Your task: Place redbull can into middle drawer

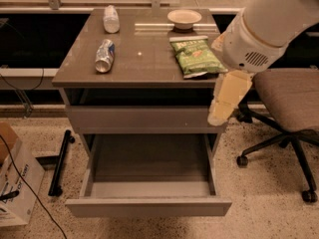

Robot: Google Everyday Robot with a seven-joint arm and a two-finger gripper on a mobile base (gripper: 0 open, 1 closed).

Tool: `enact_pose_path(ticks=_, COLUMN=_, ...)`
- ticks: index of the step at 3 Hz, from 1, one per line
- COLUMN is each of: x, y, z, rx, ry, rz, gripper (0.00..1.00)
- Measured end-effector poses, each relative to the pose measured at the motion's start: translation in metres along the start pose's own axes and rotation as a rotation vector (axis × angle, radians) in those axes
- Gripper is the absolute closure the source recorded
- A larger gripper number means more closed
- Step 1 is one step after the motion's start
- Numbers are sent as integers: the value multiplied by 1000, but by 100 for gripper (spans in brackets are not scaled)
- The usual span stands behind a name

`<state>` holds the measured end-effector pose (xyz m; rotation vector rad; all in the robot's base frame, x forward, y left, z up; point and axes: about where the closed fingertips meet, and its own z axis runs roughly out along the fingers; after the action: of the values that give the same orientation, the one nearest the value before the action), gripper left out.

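Can [104, 56] lies on bench [149, 66]; middle drawer [149, 206] open; gripper [223, 108] at bench's right edge, grip state cannot be told.

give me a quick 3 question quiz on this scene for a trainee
1. True or false: the can is already in the drawer.
2. Where is the gripper? A) over the can B) hanging by the right front corner of the table, near the chips C) inside the drawer
3. Fill in: the drawer stands ___.
Key: 1 false, the can lies on its side on the table; 2 B; 3 open.
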<state>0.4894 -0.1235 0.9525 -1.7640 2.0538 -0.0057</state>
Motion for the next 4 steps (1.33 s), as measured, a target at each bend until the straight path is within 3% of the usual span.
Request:
enact_pose_path(ticks=2, x=-38, y=-23, z=39, rx=-43, ry=-37, rz=-57, gripper=0)
enact_pose_path(ticks=4, x=-49, y=-23, z=47, rx=-24, ry=-75, rz=-43, gripper=0)
